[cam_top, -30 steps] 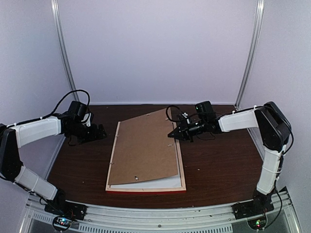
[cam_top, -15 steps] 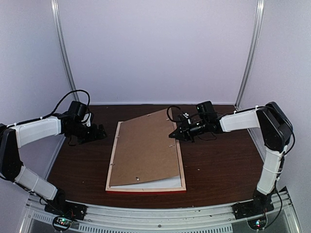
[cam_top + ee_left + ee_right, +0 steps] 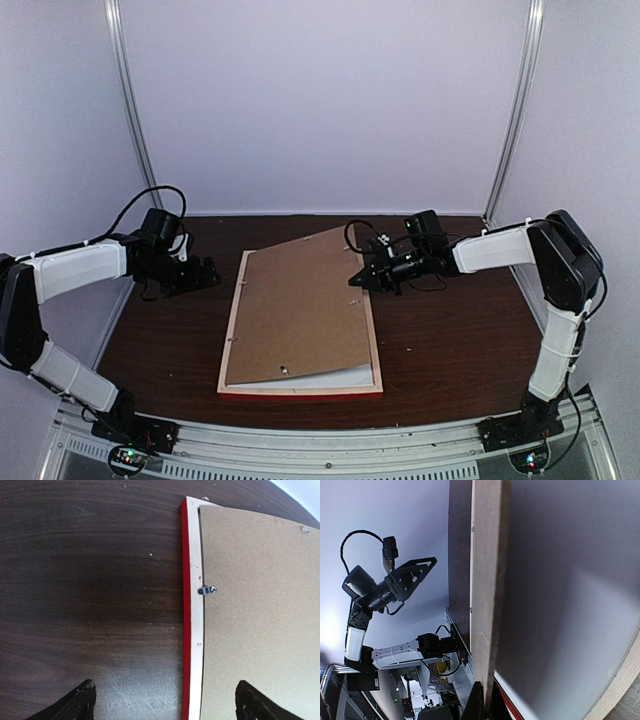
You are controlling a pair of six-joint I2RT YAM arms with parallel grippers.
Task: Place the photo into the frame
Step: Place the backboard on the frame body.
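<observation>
The dark brown surface [image 3: 450,330] held everything. On it lay the frame [image 3: 232,335], face down, with its pale wood back up and a thin line of red showing along the near edge. Its long sides ran from near to far, between the two arms.

In the frame sat a brown backing board [image 3: 300,310]. It was almost as big as the frame, but it was twisted. Its far right corner poked out past the far edge of the frame, and its right side was raised off the frame. The left side lay down flat inside the left rail.

Under the near edge of the board a pale sheet [image 3: 330,377] peeked out, inside the frame. I could not tell if this was the back of the photo or the white border. No blue picture showed anywhere, so the photo was most likely under the board.

The right gripper [image 3: 362,279] was at the far right edge of the board, and it was the nearer one to the raised side. Its fingers were pressed together and seemed to pinch that thin edge. The board lay to its left, so the next move would likely be to swing the board straight and lower it.

The left gripper [image 3: 205,272] hung just left of the frame's far left corner, spread wide and holding nothing. A tiny metal clip [image 3: 206,590] sat on the left rail.
</observation>
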